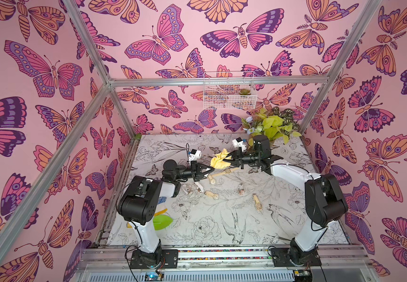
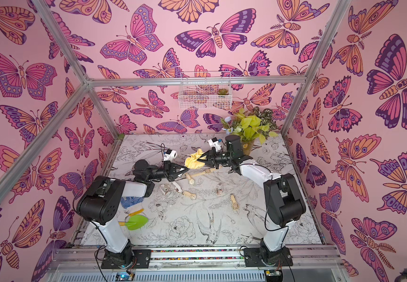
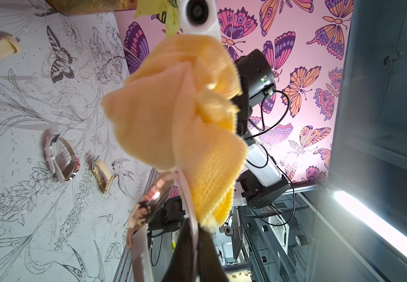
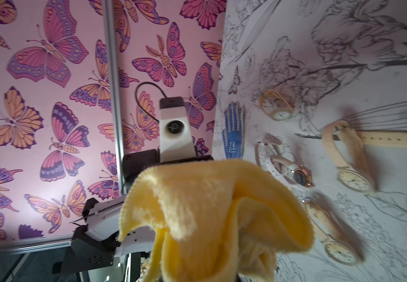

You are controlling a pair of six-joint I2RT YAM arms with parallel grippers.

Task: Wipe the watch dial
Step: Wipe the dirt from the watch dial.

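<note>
Left arm [image 1: 144,229]: base near left, black elbow folded high, forearm reaching far and right. Left gripper [image 1: 209,169] roughly level, pointing right, fingers pinched shut.

Right arm [image 1: 288,172]: base near right, black elbow raised, white link running far and left, wrist joint turned so the right gripper [image 1: 227,159] points left and slightly near. Fingers shut tight.

Both grippers held off the surface, facing each other almost tip to tip, right one slightly farther back. Contact between them cannot be told.
</note>
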